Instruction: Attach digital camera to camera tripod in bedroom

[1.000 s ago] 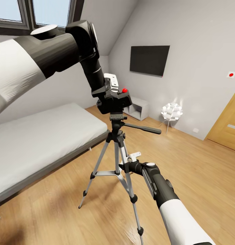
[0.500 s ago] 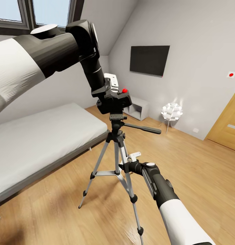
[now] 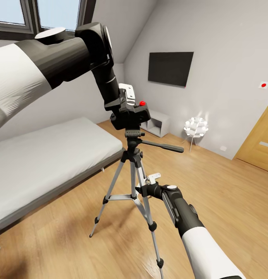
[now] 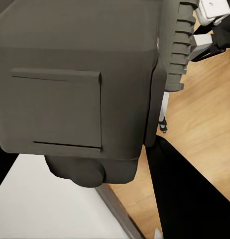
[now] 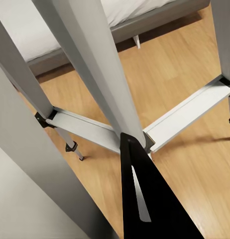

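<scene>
1. So, the camera tripod (image 3: 132, 182) is standing w/ its three silver legs spread on the wood floor (image 3: 227, 201) of the bedroom. Everything else is told from it.
2. The digital camera (image 3: 131, 115) is sitting right on top of the tripod's black head, touching it. Its red button is showing on top.
3. The left gripper (image 3: 124, 101) is reaching down from the big black and white left arm and is closing on the digital camera from above, w/ black fingers (image 3: 128, 94) on either side of the camera. In the left wrist view the digital camera (image 4: 80, 89) is pressing up close to the lens as a big dark-grey block.
4. The long black pan handle is sticking out from the tripod head, toward the wooden door (image 3: 260, 141).
5. The right gripper (image 3: 146, 185) is sitting low down, right at the tripod's near leg, approx. where the legs meet the braces. Can't tell if it's open or closed, or if it's touching the leg.
6. In the right wrist view the camera tripod (image 5: 95, 89) legs are looking huge, w/ a black finger (image 5: 145, 199) pointing at the spot where the flat braces join.
7. The grey-framed bed (image 3: 45, 162) is lying beside the tripod, on the left arm's side.
8. The wall TV (image 3: 170, 68) is hanging behind the tripod, w/ a small glowing lamp (image 3: 195, 127) on the floor below it.
</scene>
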